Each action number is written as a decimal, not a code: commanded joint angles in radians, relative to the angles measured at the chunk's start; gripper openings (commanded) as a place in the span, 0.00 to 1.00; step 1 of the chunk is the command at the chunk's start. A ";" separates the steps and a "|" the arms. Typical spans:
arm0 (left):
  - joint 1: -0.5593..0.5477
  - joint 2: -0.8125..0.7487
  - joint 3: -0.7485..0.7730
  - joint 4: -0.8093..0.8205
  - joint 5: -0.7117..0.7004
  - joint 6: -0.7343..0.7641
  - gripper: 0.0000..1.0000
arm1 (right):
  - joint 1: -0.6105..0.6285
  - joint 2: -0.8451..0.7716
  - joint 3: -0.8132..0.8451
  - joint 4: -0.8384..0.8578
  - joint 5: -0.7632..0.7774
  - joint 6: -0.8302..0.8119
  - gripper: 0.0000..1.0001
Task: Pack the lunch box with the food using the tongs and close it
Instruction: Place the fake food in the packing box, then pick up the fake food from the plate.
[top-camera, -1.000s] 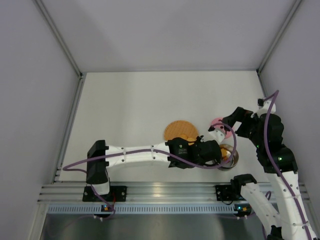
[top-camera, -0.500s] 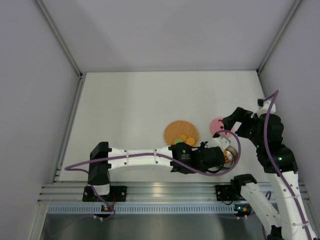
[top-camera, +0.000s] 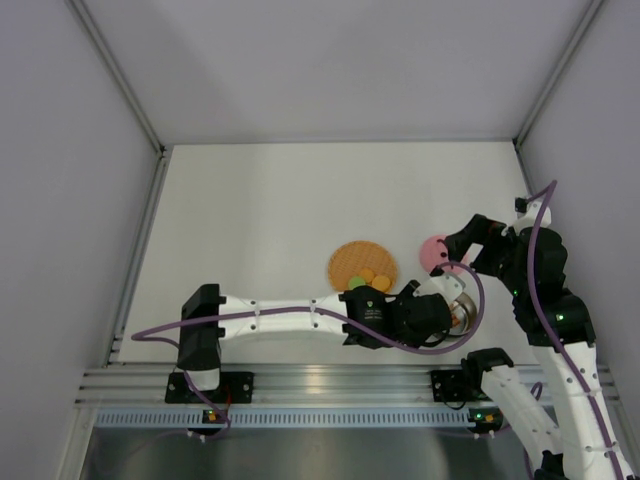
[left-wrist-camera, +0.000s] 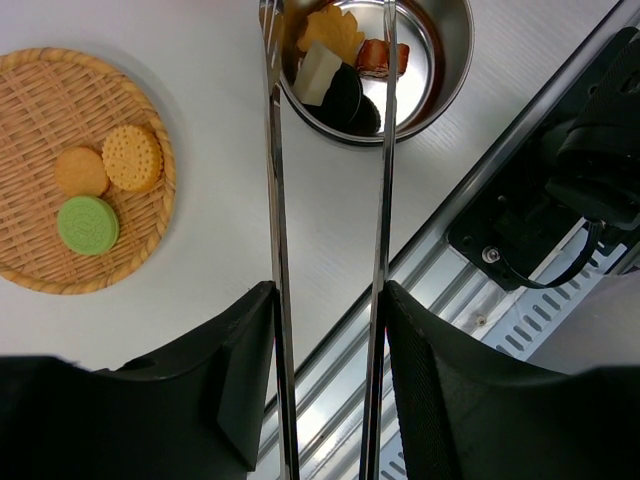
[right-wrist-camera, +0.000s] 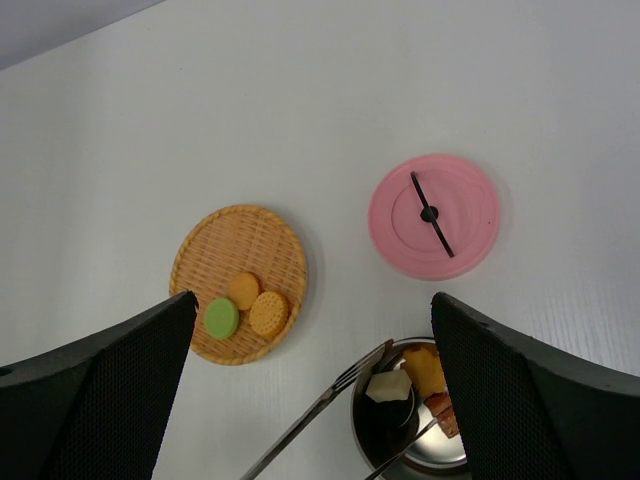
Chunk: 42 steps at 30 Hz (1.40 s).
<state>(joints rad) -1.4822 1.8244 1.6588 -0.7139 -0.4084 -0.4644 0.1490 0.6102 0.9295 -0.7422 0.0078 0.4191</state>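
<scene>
My left gripper (left-wrist-camera: 330, 300) is part open, holding the tongs (left-wrist-camera: 275, 200). Their two slim arms stand spread apart, with the tips over the steel lunch box (left-wrist-camera: 450, 60). Inside it lie a yellow piece (left-wrist-camera: 335, 30), a cream piece (left-wrist-camera: 318, 72), a dark piece (left-wrist-camera: 345, 95) and a reddish piece (left-wrist-camera: 380, 57). Nothing is pinched between the tong tips. On the woven mat (left-wrist-camera: 40, 270) rest an orange cookie (left-wrist-camera: 82, 170), a yellow cookie (left-wrist-camera: 133, 157) and a green cookie (left-wrist-camera: 88, 223). The pink lid (right-wrist-camera: 434, 215) lies flat beyond the lunch box. My right gripper (right-wrist-camera: 312, 300) hangs open high above them.
The aluminium rail (left-wrist-camera: 470, 290) at the table's near edge runs close beside the lunch box, with the right arm's black base mount (left-wrist-camera: 560, 200) on it. The right arm (top-camera: 540, 290) stands just right of the lunch box (top-camera: 462, 315). White walls enclose the table.
My left arm slid slightly toward the near edge, uncovering the green cookie on the mat, and stayed with the tongs over the lunch box. The right arm has not moved.
</scene>
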 joint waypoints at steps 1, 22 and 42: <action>-0.009 -0.056 -0.005 0.056 -0.039 0.009 0.51 | -0.017 -0.001 0.008 -0.017 0.015 -0.014 0.99; 0.094 -0.315 -0.281 -0.064 -0.196 -0.221 0.55 | -0.017 -0.010 -0.008 -0.013 0.012 -0.008 1.00; 0.183 -0.275 -0.376 0.067 0.023 -0.126 0.56 | -0.017 -0.010 -0.008 -0.017 0.015 -0.009 0.99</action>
<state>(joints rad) -1.3117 1.5475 1.2842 -0.7025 -0.4110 -0.6029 0.1490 0.6090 0.9291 -0.7425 0.0078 0.4191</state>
